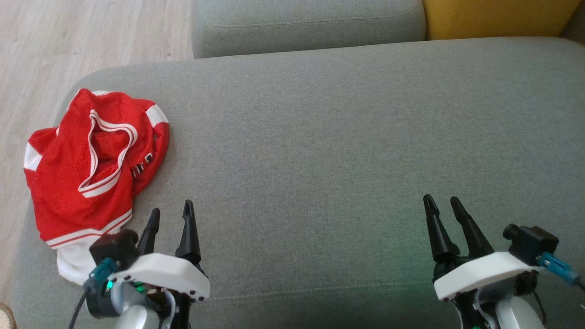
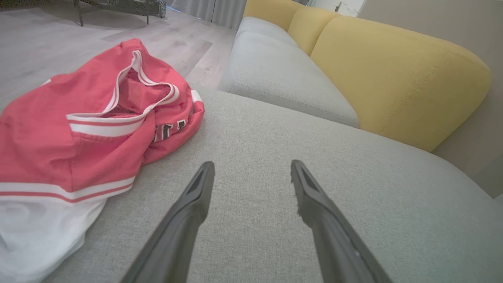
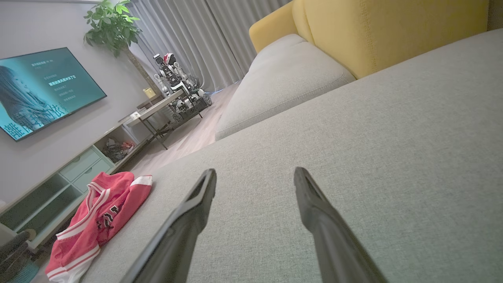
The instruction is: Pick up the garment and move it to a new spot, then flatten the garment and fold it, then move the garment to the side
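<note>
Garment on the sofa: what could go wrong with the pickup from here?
1. The garment lies crumpled at the grey cushion's left edge; a nudge from the open left gripper might push it onto the floor.
2. Its layers are bunched, so the fingers may catch only one fold.

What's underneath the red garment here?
The red garment lies bunched on the grey sofa cushion, near its left edge. The fabric hides whatever else might be beneath it.

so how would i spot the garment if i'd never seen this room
Find the big grey sofa cushion in the head view. At its left end lies the garment: a crumpled red jersey with white striped trim, the one bright thing on the grey fabric.
</note>
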You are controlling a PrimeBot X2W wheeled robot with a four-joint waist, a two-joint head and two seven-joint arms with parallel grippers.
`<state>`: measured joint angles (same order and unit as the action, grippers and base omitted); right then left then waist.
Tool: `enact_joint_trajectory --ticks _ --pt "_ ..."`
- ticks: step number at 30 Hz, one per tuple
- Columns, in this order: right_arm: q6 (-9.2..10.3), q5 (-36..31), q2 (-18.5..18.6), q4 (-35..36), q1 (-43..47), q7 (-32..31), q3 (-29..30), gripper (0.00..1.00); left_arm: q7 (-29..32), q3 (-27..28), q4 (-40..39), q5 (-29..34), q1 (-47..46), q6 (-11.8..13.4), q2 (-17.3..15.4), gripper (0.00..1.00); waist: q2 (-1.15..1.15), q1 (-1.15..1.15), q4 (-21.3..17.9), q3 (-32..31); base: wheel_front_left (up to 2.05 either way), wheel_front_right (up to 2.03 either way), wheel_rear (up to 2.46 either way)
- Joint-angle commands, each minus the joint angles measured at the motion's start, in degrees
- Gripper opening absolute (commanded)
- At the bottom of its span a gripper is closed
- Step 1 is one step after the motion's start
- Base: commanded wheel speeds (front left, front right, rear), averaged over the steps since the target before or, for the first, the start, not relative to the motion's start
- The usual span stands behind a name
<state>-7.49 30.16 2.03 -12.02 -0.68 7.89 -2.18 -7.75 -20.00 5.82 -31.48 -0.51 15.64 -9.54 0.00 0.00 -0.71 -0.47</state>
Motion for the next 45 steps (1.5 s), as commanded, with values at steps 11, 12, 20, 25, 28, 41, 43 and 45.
enact_joint_trajectory --ticks 11,12,20,25,28,41,43,45 --pt "0.00 -7.7 0.7 2.6 -3.6 2.4 -2.4 1.00 -2.6 0.1 -3.3 9.0 -2.4 0.1 -0.7 1.00 0.00 0.00 -0.3 -0.5 0.00 0.00 0.00" --pt "0.00 -8.3 0.7 2.6 -3.6 2.6 -2.5 1.00 -2.8 0.1 -3.5 9.7 -2.4 0.0 -0.6 1.00 0.00 0.00 -0.3 -0.5 0.00 0.00 0.00" --pt "0.00 -13.5 0.7 2.8 -3.7 4.0 -3.4 1.00 -4.1 0.3 -4.6 15.4 -1.7 -0.2 0.1 1.00 0.00 0.00 -0.4 -0.9 0.00 0.00 0.00" --pt "0.00 -16.9 0.8 2.9 -3.6 4.8 -3.5 1.00 -5.0 0.6 -5.3 19.1 -1.1 -0.3 0.7 1.00 0.00 0.00 -0.5 -1.3 0.00 0.00 0.00" --pt "0.00 -19.3 0.8 3.2 -3.6 5.3 -3.6 1.00 -5.5 0.8 -5.7 21.3 -0.6 -0.3 0.9 1.00 0.00 0.00 -0.6 -1.4 0.00 0.00 0.00" --pt "0.00 -27.1 0.9 3.6 -3.6 7.1 -3.5 1.00 -7.2 2.5 -4.8 26.9 0.9 -5.2 3.0 1.00 0.00 0.00 -0.9 -1.6 0.00 0.00 0.00" --pt "0.00 -27.1 0.9 3.4 -3.6 7.1 -3.4 1.00 -7.2 3.3 -4.2 26.9 1.1 -6.3 3.5 1.00 0.00 0.00 -0.9 -1.6 0.00 0.00 0.00" --pt "0.00 -27.0 0.9 3.3 -3.5 7.1 -3.4 1.00 -7.2 4.1 -3.7 27.0 1.2 -7.2 4.0 1.00 0.00 0.00 -0.9 -1.6 0.00 0.00 0.00"
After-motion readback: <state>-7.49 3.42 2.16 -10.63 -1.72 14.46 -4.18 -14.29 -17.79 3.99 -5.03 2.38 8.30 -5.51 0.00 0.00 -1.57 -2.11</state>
